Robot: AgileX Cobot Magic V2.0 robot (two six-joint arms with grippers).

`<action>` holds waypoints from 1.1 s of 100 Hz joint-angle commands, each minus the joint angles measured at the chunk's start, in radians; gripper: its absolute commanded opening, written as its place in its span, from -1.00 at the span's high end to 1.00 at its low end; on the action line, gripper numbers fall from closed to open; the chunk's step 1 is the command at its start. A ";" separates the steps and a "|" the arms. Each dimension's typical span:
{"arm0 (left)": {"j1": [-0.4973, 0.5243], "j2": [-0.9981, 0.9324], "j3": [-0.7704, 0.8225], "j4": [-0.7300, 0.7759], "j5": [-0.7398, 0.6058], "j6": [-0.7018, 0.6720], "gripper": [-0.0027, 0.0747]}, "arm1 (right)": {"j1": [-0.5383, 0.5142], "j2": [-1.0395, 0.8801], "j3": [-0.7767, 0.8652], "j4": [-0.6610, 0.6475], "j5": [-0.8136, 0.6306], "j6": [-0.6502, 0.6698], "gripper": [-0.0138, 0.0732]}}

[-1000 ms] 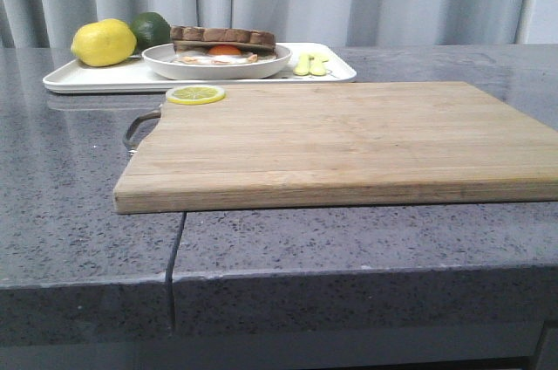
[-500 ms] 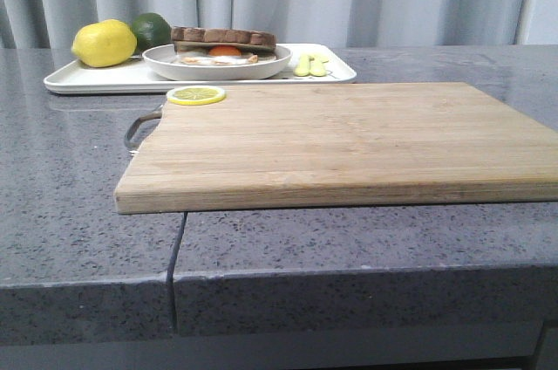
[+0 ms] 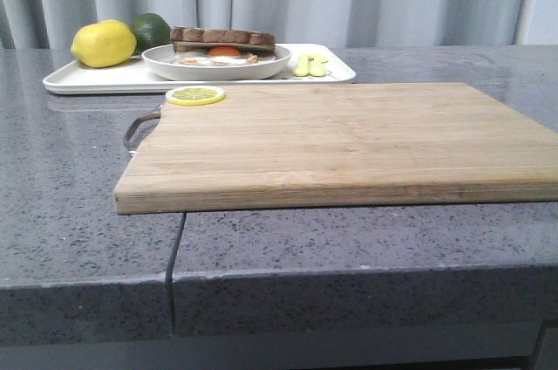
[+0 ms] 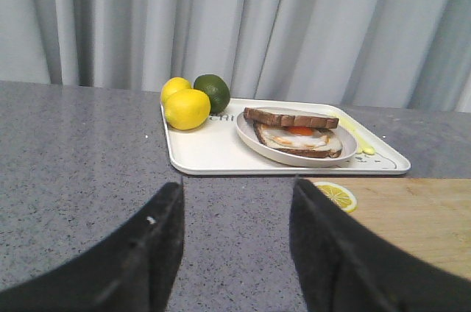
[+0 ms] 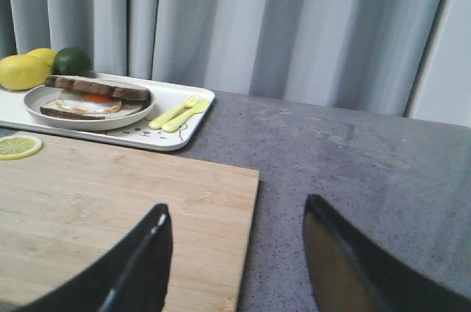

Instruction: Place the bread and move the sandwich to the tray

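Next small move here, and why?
Probably none beyond holding both arms back: the sandwich in its plate already sits on the tray with top bread on. Left gripper and right gripper have open, empty jaws.

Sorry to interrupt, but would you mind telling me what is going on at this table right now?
Nothing is being handled right now. The fried-egg sandwich in its round white bowl-plate already sits on the flat white tray, beside two yellow lemons and a green lime. The left gripper and right gripper are both open and empty, back from the tray. A lemon slice lies on the wooden cutting board.
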 commanded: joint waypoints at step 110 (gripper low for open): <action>-0.006 0.009 0.013 -0.037 -0.076 -0.005 0.98 | -0.007 -0.006 -0.013 0.015 -0.073 -0.009 0.84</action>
